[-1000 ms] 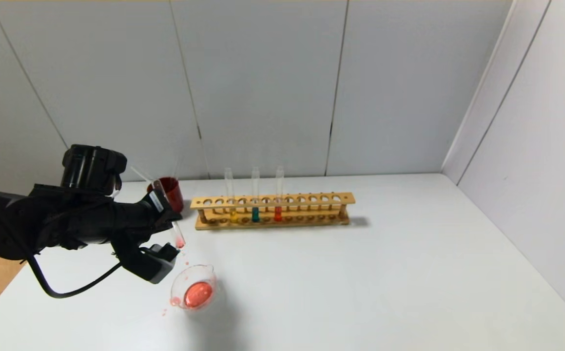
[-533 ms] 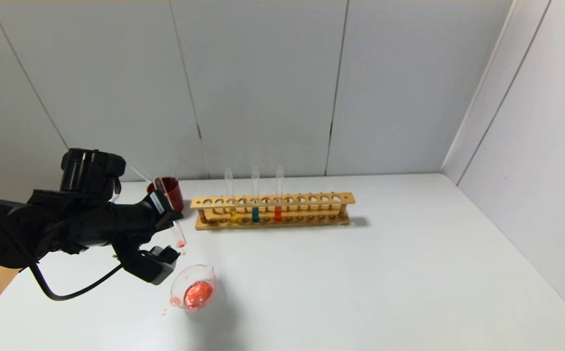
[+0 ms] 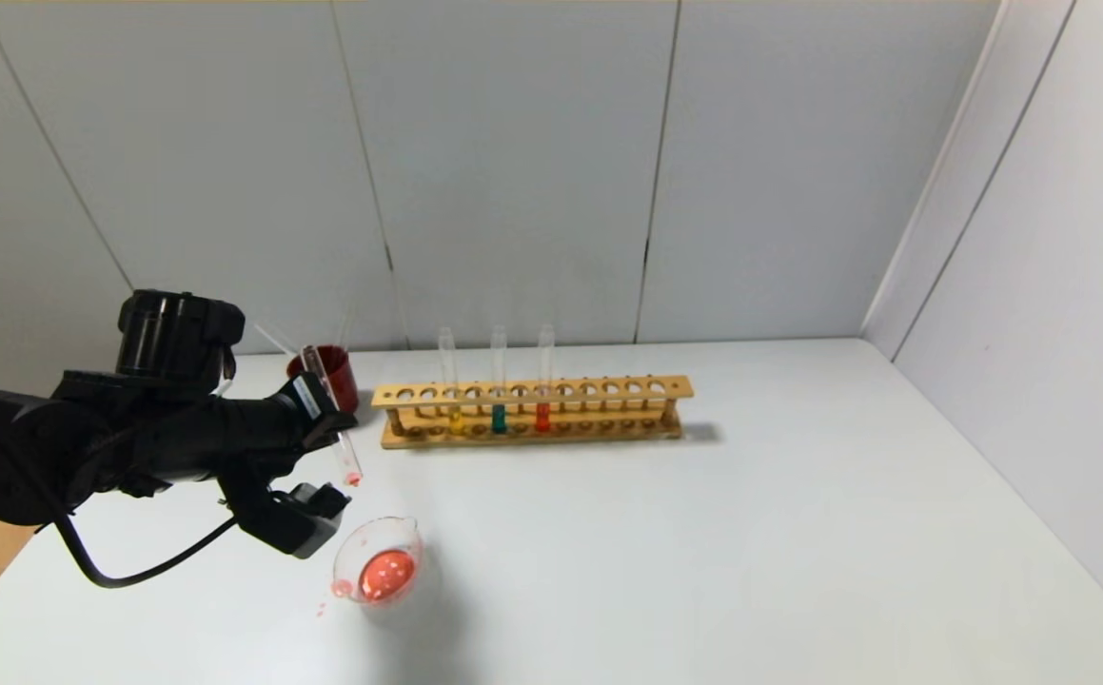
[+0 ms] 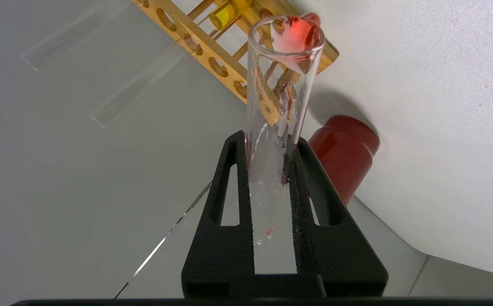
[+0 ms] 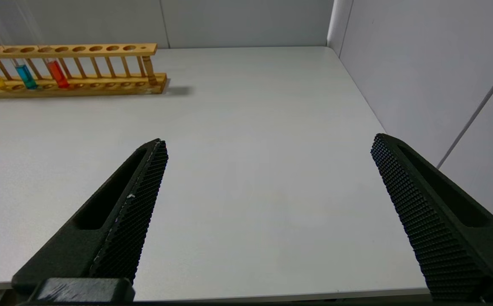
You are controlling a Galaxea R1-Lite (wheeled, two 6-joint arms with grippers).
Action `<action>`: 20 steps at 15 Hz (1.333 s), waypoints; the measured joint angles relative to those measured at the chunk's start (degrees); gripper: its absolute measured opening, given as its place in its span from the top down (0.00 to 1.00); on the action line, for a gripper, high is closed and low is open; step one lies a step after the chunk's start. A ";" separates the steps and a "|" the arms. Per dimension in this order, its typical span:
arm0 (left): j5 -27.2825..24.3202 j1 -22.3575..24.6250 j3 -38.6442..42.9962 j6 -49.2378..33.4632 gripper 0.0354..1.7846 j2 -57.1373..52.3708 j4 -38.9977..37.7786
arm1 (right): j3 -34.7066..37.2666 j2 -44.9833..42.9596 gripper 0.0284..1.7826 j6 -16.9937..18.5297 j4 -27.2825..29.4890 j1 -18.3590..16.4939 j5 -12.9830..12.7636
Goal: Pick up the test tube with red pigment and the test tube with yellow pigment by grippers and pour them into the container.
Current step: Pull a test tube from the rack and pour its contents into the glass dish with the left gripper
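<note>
Head view: we see a wooden rack [image 3: 532, 411] holding yellow, teal and red tubes, a dark red cup [image 3: 330, 374] behind, and the beaker [image 3: 378, 574] (red liquid inside). Left wrist view: the left gripper [image 4: 272, 178] pinches a nearly emptied tube [image 4: 278, 106]. Right wrist view: the right gripper [image 5: 267, 178] hangs spread, holding nothing.
</note>
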 joint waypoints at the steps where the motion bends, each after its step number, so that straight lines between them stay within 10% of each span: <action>1: 0.00 0.00 0.00 0.02 0.85 0.00 0.00 | 0.00 0.00 0.02 -0.04 0.00 0.00 0.00; 20: 0.00 0.00 -0.10 1.60 0.85 -0.16 0.00 | 0.00 0.00 0.02 -0.02 0.00 0.00 0.00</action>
